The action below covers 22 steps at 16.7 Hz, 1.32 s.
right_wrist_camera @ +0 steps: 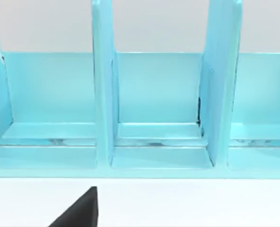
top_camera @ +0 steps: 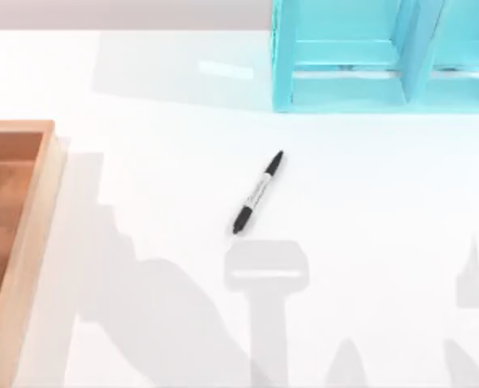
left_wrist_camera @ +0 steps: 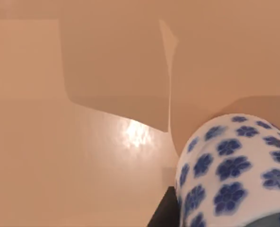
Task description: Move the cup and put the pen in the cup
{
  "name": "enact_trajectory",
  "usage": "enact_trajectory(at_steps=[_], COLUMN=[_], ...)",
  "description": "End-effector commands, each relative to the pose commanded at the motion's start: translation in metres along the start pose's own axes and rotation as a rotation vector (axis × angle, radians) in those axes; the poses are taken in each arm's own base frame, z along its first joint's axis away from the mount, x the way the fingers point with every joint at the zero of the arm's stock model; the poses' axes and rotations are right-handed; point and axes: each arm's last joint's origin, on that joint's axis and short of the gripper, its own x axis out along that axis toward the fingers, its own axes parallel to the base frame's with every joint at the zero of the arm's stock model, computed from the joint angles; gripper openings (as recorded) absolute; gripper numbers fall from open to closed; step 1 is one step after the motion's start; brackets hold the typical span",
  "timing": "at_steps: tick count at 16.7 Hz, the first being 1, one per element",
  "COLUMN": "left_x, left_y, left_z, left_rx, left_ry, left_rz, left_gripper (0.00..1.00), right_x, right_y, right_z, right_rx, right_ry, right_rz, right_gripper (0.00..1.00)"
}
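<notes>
Your left wrist view looks close onto the cup [left_wrist_camera: 234, 170], white with blue flowers, inside a wooden tray [top_camera: 29, 234] at the counter's [top_camera: 369, 210] left edge; you cannot tell how the left or right jaws stand. The pen [top_camera: 258, 192] lies aslant mid-counter, alone. A turquoise divided rack [top_camera: 345, 81] stands at the far right, its compartments open toward your right wrist view.
</notes>
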Motion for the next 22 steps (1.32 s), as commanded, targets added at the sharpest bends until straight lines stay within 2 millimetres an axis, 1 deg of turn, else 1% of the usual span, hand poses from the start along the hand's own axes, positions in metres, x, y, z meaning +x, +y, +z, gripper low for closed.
enact_trajectory(at_steps=[1,10,12,15,17,18,20,22], left_x=[0.0,-0.001,-0.01,-0.037,-0.06,-0.072,-0.097,-0.119], left_y=[0.0,0.0,0.0,-0.004,-0.018,-0.029,-0.057,-0.09], left_z=[0.0,0.0,0.006,0.02,0.029,0.032,0.032,0.025], left_rx=[0.0,0.001,-0.024,-0.084,-0.113,-0.119,-0.11,-0.082], left_ry=[0.0,-0.005,-0.035,-0.095,-0.117,-0.12,-0.108,-0.08], left_rz=[0.0,0.001,0.01,0.024,0.024,0.02,0.011,0.003], left_gripper=[0.0,0.0,0.0,0.0,0.0,0.0,0.0,0.0], right_x=[0.0,0.0,0.0,0.0,0.0,0.0,0.0,0.0], right_y=[0.0,0.0,0.0,0.0,0.0,0.0,0.0,0.0], right_z=[0.0,0.0,0.0,0.0,0.0,0.0,0.0,0.0], right_rx=[0.0,0.0,0.0,0.0,0.0,0.0,0.0,0.0], right_ry=[0.0,0.0,0.0,0.0,0.0,0.0,0.0,0.0], right_rz=[0.0,0.0,0.0,0.0,0.0,0.0,0.0,0.0], right_gripper=[1.0,1.0,1.0,1.0,1.0,1.0,1.0,1.0])
